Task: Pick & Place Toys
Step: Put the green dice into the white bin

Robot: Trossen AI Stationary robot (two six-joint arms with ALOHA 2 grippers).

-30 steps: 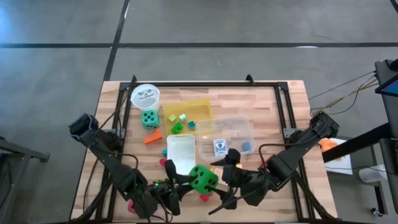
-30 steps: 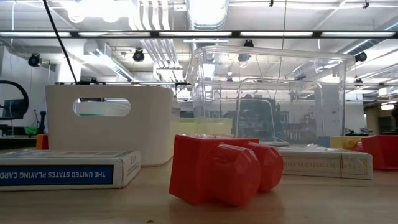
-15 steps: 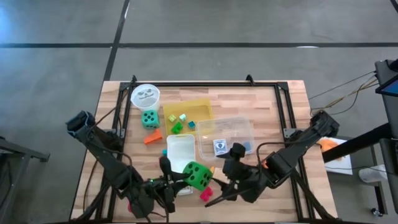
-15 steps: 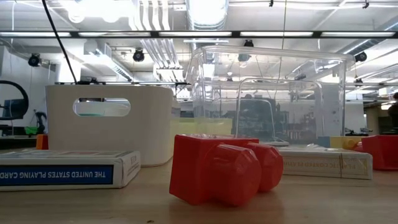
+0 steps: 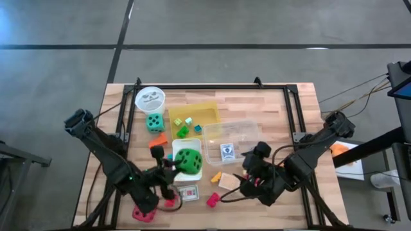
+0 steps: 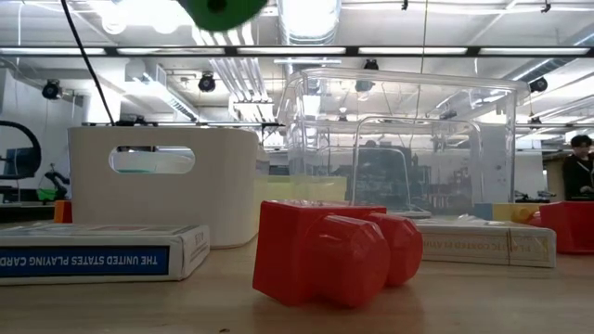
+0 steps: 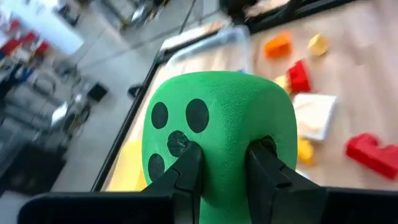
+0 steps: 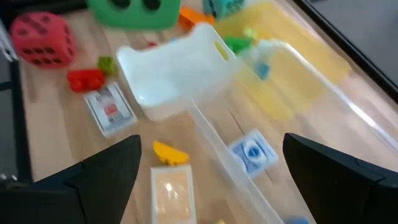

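Left gripper clamps large green black-dotted foam dice above white bin; off-centre release risks rebound onto desk.

A grey concrete floor crossed by dark seams surrounds the wooden table. Level across the table, an open workshop shows: long ceiling lights, pale ducts, and a person at far right.
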